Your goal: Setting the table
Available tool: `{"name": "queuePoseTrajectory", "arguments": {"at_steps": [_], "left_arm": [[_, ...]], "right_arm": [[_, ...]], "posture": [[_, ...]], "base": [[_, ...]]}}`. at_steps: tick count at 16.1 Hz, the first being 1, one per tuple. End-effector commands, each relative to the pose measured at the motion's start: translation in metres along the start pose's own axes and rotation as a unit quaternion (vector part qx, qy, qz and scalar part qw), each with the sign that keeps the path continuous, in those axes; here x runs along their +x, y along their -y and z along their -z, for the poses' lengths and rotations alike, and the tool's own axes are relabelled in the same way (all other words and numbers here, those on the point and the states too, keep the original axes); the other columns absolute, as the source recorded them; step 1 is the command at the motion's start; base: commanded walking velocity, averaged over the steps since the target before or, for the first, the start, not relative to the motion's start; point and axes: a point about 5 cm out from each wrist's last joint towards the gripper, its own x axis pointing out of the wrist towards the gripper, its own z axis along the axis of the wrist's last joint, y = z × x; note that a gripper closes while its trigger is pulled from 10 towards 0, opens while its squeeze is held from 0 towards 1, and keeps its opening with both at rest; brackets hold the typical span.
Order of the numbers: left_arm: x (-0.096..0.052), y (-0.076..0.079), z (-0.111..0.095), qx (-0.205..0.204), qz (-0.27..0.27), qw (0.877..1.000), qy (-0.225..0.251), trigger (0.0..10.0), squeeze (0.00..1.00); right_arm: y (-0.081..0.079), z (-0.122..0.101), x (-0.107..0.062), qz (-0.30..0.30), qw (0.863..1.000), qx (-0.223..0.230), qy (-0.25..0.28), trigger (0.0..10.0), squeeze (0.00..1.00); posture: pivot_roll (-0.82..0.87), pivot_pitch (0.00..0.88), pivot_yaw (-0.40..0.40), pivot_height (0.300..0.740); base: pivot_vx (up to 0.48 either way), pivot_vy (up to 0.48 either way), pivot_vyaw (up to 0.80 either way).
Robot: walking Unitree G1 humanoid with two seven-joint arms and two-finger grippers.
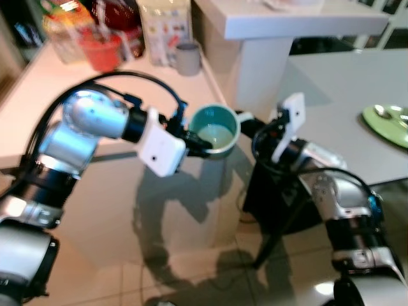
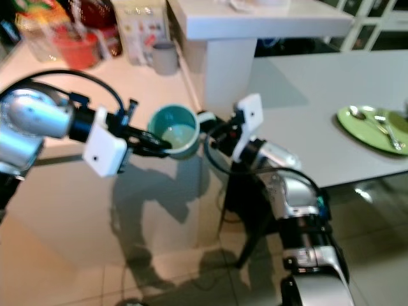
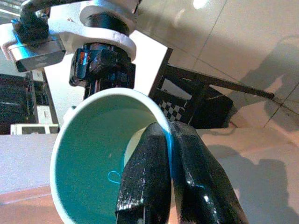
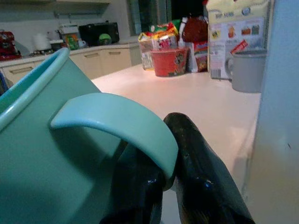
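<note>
Teal mug (image 1: 215, 132) held mid-frame between both grippers.
Left gripper (image 3: 169, 140) pinches its rim; right gripper (image 4: 161, 179) seems clamped on the handle.

There is one teal mug (image 1: 215, 131), and two hands hold it: the left hand (image 1: 194, 141) and the right hand (image 1: 250, 122). On the table (image 1: 38, 102) stand one grey cup (image 1: 188, 58), one red bowl (image 1: 102, 50) and one carton (image 1: 164, 29). One green plate (image 2: 373, 129) lies on the other table (image 2: 299, 83).
</note>
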Motion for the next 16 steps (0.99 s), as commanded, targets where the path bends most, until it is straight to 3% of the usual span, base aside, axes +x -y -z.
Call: {"name": "queuePoseTrajectory", "arguments": {"at_steps": [1, 4, 12, 13, 14, 16], "left_arm": [[0.003, -0.010, -0.008, 0.022, -0.024, 0.999, 0.016, 0.0, 0.00], [0.002, -0.013, 0.000, 0.004, -0.036, 0.999, -0.012, 0.0, 0.00], [0.002, -0.014, 0.005, -0.025, -0.044, 0.998, -0.031, 0.0, 0.00], [0.002, -0.014, 0.007, -0.029, -0.043, 0.998, -0.037, 3.9, 0.00], [0.001, -0.016, 0.009, -0.040, -0.050, 0.997, -0.042, 10.0, 0.00], [-0.001, -0.017, 0.010, -0.080, -0.056, 0.994, -0.042, 10.0, 0.00]], "right_arm": [[-0.011, 0.000, 0.011, -0.028, 0.999, -0.014, -0.010, 0.0, 0.00], [-0.009, 0.001, 0.012, -0.021, 1.000, -0.016, -0.012, 0.0, 0.00], [-0.006, 0.001, 0.011, -0.008, 1.000, -0.016, -0.013, 0.0, 0.00], [-0.006, 0.001, 0.011, -0.007, 1.000, -0.015, -0.014, 0.0, 0.00], [-0.006, 0.002, 0.011, -0.008, 1.000, -0.015, -0.015, 0.0, 0.00], [-0.007, 0.002, 0.011, -0.008, 1.000, -0.014, -0.016, 0.0, 0.00]], "posture": [[0.02, 0.000, -0.028, 0.740], [0.02, 0.000, -0.029, 0.740], [0.02, 0.000, -0.029, 0.740], [0.02, 0.000, -0.032, 0.740], [0.02, 0.000, -0.031, 0.740], [0.02, 0.000, -0.032, 0.740]], "base": [[0.000, 0.000, 0.00], [0.000, 0.000, 0.00], [0.000, 0.000, 0.00], [0.000, 0.000, 0.00], [0.000, 0.000, 0.00], [0.000, 0.000, 0.00]]}}
